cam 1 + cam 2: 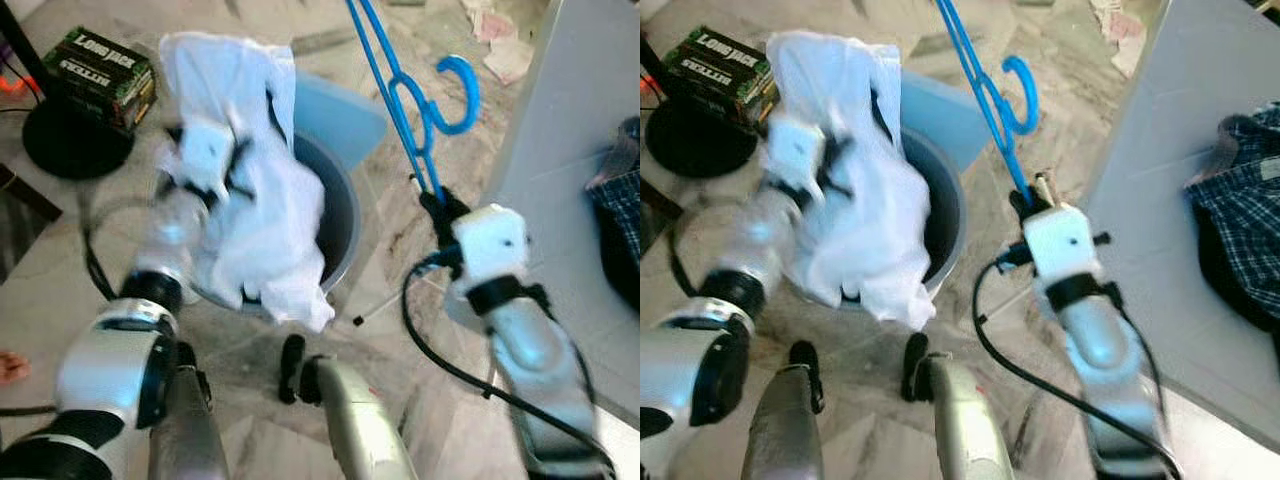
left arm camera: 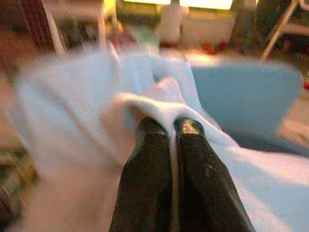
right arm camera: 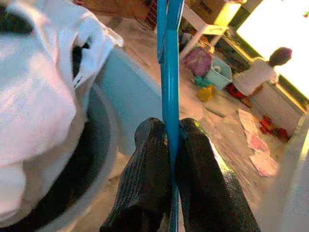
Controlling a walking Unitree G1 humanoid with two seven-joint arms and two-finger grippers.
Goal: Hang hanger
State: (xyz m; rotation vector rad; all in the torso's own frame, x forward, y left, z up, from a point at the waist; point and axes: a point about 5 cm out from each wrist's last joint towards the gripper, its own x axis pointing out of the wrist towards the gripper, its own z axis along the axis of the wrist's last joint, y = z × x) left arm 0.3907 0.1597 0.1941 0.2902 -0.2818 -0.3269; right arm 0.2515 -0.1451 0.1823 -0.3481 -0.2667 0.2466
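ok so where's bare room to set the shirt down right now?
Bare grey tabletop left of the plaid clothes. Bare floor between the tub and that table. Crowded: the tub under the white shirt held by the left gripper, and around the blue hanger in the right gripper.

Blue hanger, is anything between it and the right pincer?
No. The right pincer is already shut on the blue hanger. The white garment, held by the left pincer, hangs apart over the grey basin.
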